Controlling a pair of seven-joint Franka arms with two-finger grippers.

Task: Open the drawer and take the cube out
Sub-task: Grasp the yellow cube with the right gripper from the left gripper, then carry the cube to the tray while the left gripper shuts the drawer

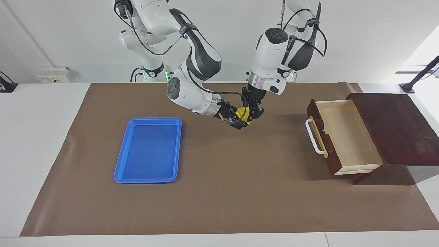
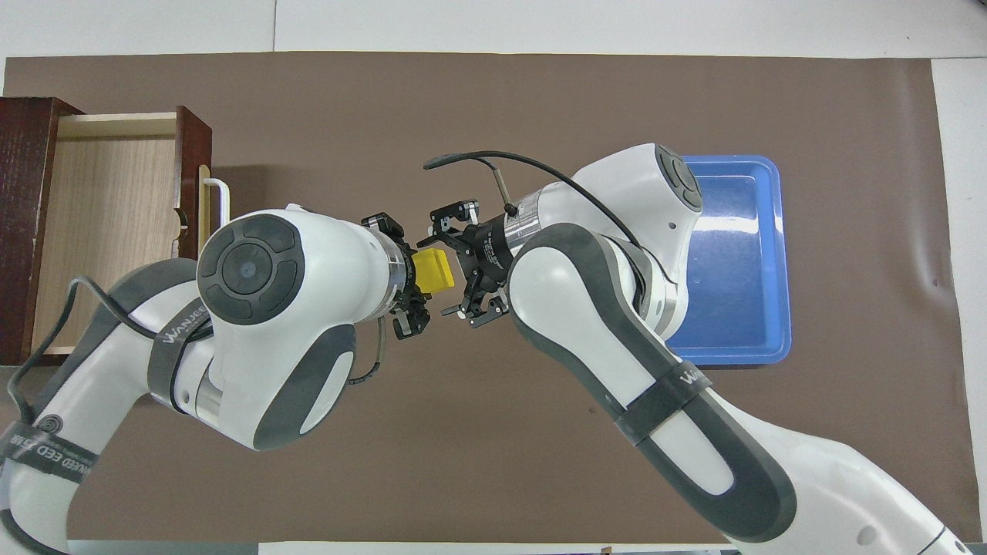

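- Tray, blue (image 1: 118, 164): it lies flat on the brown surface (image 1: 223, 199) toward the right arm's end, with nothing in it.
- Right gripper (image 1: 238, 121): it comes in at a downward slant from the tray's end, up in the air over the middle of the surface. Its jaws are spread wide, one on each side of the cube and, as far as I can judge, not yet pressing it.
- Cube (image 1: 244, 111): yellow, off the surface and out of the drawer, caught between the two grippers. It sits right at the right gripper's mouth, so that arm has next to no reach left. Being a cube, it has no long axis to line up with.
- Left gripper (image 1: 253, 110): it points down from above, with its jaws clenched on the cube and carrying it. I read this as a handover, and the move hinges on the right jaws closing before these let go.
- Drawer (image 1: 346, 137): pulled fully out of the dark box (image 1: 394, 127) at the left arm's end, its pale interior bare and its white handle (image 1: 313, 136) facing the grippers.
- Writing: in the overhead view a band on the left arm (image 2: 179, 336) reads "WANJ…"; I can't make out the rest.
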